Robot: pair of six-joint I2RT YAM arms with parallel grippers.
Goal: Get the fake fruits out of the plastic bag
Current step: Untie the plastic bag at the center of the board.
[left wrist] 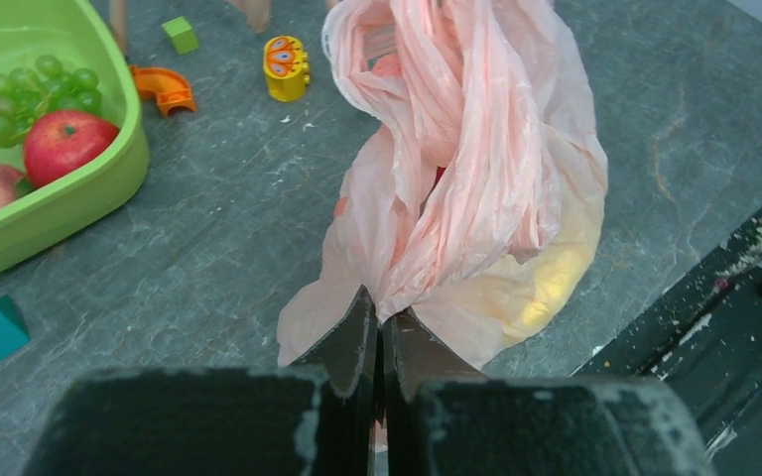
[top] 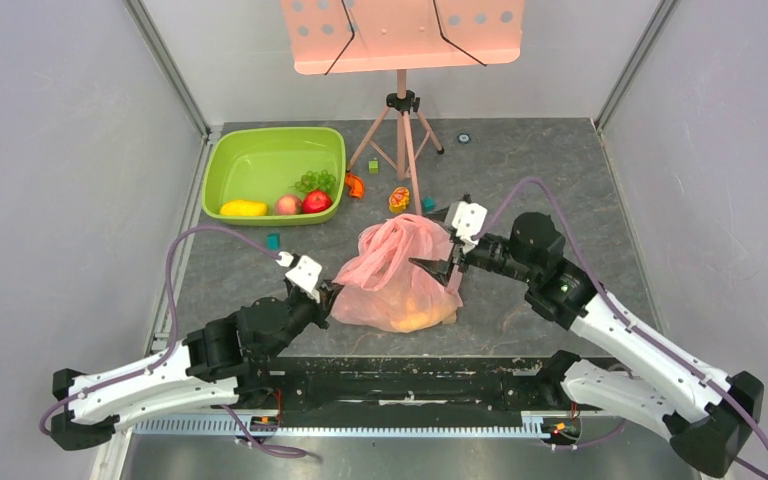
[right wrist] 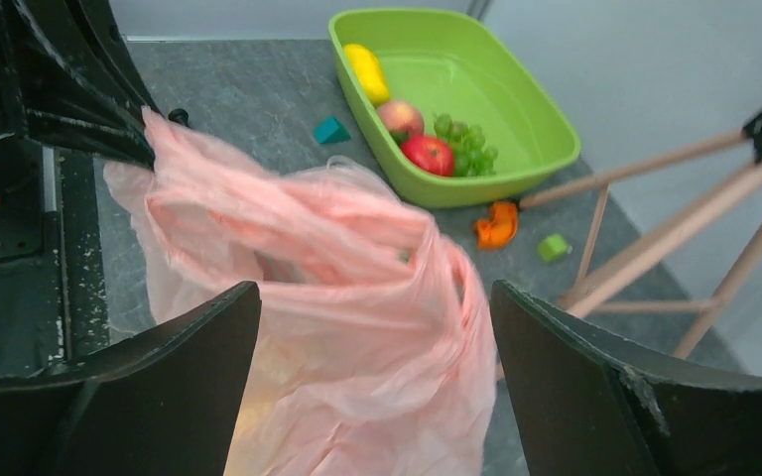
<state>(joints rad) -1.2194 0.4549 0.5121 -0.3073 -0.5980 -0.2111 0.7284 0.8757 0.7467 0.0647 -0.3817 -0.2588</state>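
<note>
The pink plastic bag point(top: 395, 275) lies crumpled at the table's middle. A yellow fruit point(top: 415, 315) shows through its near side, as it does in the left wrist view point(left wrist: 541, 293). My left gripper point(left wrist: 385, 322) is shut on the bag's near-left edge point(left wrist: 476, 178). My right gripper point(right wrist: 375, 297) is open, with its fingers on either side of the bag's bunched top point(right wrist: 337, 297). In the green basin point(top: 222, 160) lie a yellow mango point(top: 244, 208), a peach point(top: 287, 204), a red apple point(top: 316, 201) and green grapes point(top: 316, 181).
A music stand's tripod point(top: 401, 110) stands behind the bag. An orange toy point(top: 355, 186), a yellow toy point(top: 398, 199), a green cube point(top: 373, 166) and teal blocks point(top: 273, 241) lie on the table. Grey walls close off both sides.
</note>
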